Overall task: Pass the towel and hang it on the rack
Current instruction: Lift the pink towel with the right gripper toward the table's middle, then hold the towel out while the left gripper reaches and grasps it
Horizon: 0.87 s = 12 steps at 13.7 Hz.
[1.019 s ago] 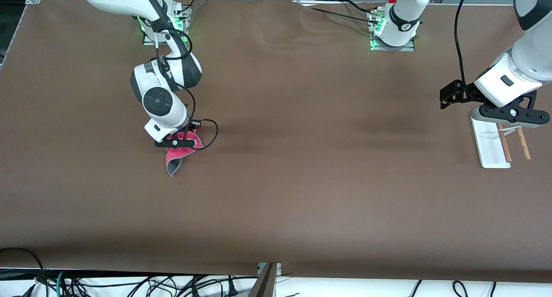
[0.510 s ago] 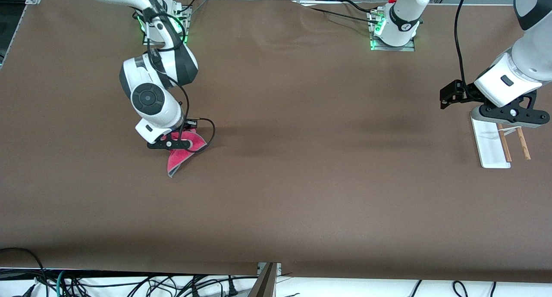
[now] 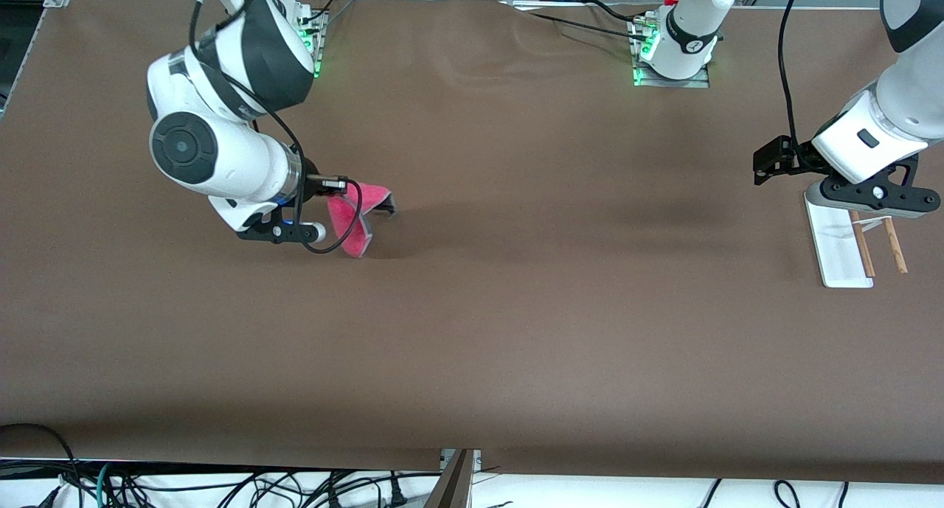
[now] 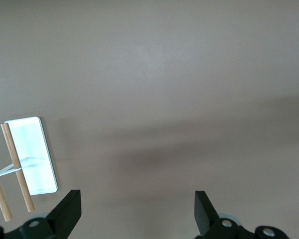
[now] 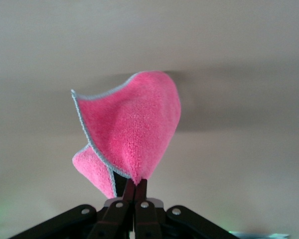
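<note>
My right gripper, fingers pinched tight on one corner of the pink towel, holds it hanging clear above the brown table toward the right arm's end. My left gripper waits with fingers spread wide and empty over the rack at the left arm's end. This looks like the carry before the hand-over, which next calls for bringing both grippers together mid-table; the front view hides my right fingertips and part of the rack.
</note>
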Each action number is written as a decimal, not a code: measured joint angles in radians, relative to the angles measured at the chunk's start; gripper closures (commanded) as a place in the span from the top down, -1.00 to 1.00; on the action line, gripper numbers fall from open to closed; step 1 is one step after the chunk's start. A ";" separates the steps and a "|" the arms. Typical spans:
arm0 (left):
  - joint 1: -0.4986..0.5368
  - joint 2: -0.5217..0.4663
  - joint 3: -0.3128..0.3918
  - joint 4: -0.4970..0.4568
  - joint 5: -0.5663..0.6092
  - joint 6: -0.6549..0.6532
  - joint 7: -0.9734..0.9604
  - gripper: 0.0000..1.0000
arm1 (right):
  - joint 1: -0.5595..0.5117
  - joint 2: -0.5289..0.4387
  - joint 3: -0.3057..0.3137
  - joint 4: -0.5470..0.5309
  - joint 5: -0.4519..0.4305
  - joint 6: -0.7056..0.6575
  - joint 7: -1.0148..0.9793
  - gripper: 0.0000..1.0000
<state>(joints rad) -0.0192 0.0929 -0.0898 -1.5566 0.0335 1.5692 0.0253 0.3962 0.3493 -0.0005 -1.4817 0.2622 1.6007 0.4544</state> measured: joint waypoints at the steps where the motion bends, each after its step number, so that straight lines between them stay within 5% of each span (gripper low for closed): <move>1: 0.000 0.000 0.000 0.000 0.000 -0.005 0.000 1.00 | 0.000 0.001 0.000 0.023 0.067 -0.012 0.038 -1.00; 8: 0.002 0.018 0.003 0.000 0.000 -0.013 0.000 1.00 | 0.070 0.035 0.016 0.141 0.554 0.050 0.438 -1.00; 12: 0.000 0.044 -0.001 0.000 -0.144 -0.018 0.025 1.00 | 0.146 0.056 0.019 0.154 0.758 0.226 0.621 -1.00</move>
<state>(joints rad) -0.0192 0.1371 -0.0907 -1.5567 -0.1103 1.5511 0.0502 0.5418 0.4054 0.0180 -1.3274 1.0197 1.8264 1.0752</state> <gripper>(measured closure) 0.000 0.982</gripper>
